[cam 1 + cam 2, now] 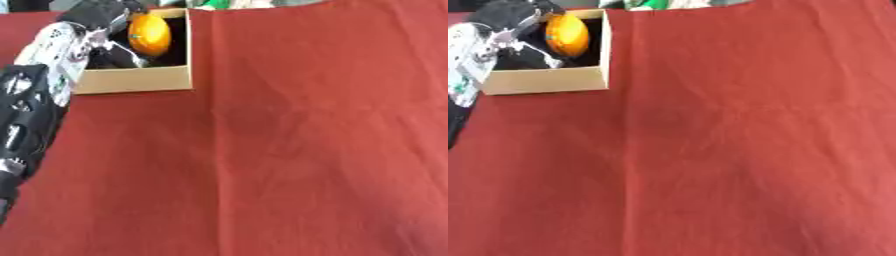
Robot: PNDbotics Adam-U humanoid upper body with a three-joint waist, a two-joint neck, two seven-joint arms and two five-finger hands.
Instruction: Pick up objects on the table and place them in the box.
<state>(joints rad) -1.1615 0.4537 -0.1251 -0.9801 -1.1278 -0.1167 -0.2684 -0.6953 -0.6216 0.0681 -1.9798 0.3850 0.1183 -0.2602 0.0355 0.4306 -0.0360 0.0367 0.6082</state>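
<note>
- An orange ball-shaped object (150, 34) is sitting inside the cardboard box (133, 80) at the far left corner of the table, with the robot's left hand (103, 19) reaching over the box rim just beside it.
- The left hand's dark fingers are lying against the orange object's left side, but the views are not showing whether they are curled round it or already letting go; that cannot be told.
- The right hand is not appearing in either view.
- Judging by the scene, the task is looking close to finished: the orange object is already within the box walls, and the red tablecloth (745, 150) is showing nothing else waiting to be picked up.
- What is left appears to be only releasing, if the hand is holding at all, and lifting the arm clear.
- The box's right and near walls are standing free, with wide open cloth to the right and toward the robot, giving room for withdrawing.
- The left arm (31, 105) is running along the box's left side, crowding that edge.
</note>
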